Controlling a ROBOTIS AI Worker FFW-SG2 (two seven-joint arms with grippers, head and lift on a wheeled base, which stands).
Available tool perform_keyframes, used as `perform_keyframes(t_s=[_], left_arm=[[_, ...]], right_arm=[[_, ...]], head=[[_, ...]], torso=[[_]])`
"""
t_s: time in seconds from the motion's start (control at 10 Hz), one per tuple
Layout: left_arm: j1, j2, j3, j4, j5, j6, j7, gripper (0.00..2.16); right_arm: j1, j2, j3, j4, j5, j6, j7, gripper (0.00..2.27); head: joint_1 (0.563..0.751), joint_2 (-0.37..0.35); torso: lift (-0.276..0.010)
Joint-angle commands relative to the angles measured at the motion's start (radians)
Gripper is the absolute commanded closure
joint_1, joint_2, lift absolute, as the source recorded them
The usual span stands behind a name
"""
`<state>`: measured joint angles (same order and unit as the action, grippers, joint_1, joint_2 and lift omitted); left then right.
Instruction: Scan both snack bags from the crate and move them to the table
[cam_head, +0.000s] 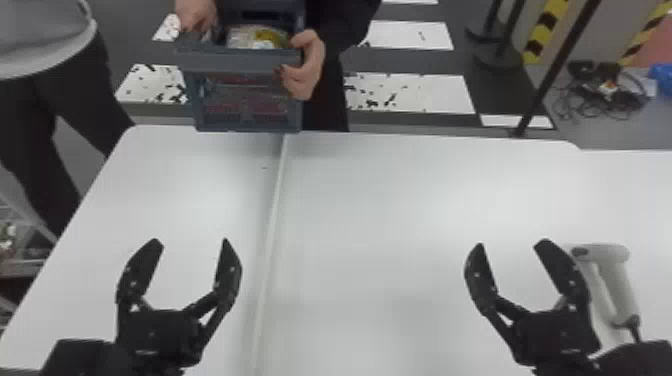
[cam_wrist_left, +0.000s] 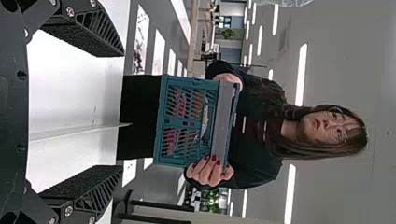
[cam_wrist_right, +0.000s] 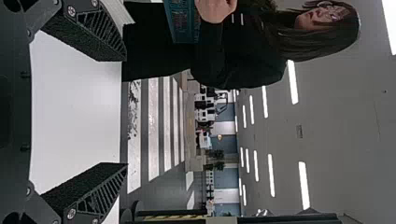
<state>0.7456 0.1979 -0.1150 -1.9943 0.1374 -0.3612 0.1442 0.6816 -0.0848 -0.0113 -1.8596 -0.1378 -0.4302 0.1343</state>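
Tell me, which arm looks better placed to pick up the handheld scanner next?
Probably the right: its open, empty gripper is close to the scanner on the right side of the table, while the left gripper is over the other side.

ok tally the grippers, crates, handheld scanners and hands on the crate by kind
Grippers, left gripper and right gripper: 2
Crate: 1
Handheld scanner: 1
Person's hands on the crate: 2
Total: 6
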Motion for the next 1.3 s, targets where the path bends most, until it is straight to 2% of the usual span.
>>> perform_keyframes(t_s=[0.0,1.2], left_arm=[[-0.002,0.000,0.000,0.000,-0.001,0.002,0.000,0.15],[-0.003,-0.002,0.005,0.002,0.018,0.005,-0.009,0.14]], right_arm=[[0.001,0.000,-0.001,-0.001,0.000,0.000,-0.004,0.13],[0.000,0.000,-0.001,-0.004,0.000,0.003,-0.010,0.13]], head=[[0.695,-0.012],[0.695,-0.015]], torso=[[-0.087],[-0.087]])
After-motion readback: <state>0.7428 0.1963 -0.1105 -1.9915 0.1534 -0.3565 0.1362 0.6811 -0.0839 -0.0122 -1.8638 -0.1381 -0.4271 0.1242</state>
